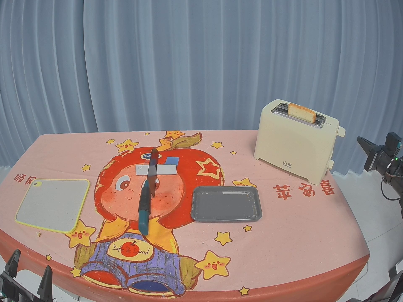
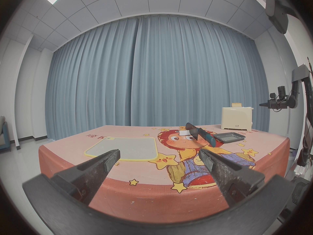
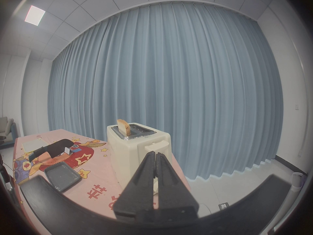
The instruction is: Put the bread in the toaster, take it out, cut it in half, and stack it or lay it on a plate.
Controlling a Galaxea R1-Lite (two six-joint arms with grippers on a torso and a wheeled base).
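Note:
A cream toaster (image 1: 296, 145) stands at the table's back right with a slice of bread (image 1: 301, 112) sticking up from its near slot. Beside the toaster's lever end, off the table's right edge, my right gripper (image 1: 364, 144) hangs in the air; the right wrist view shows this gripper (image 3: 156, 155) shut and empty, pointing at the toaster (image 3: 137, 150) and bread (image 3: 123, 127). My left gripper (image 2: 158, 154) is open and empty, low in front of the table's near left corner. A grey tray-like plate (image 1: 226, 204) lies mid-table. A teal-handled knife (image 1: 147, 191) leans on a white block (image 1: 166, 169).
A grey cutting board (image 1: 53, 204) with a yellow rim lies at the table's left. The cartoon-printed pink tablecloth has bare room along the front and right of the plate. A blue curtain hangs behind the table.

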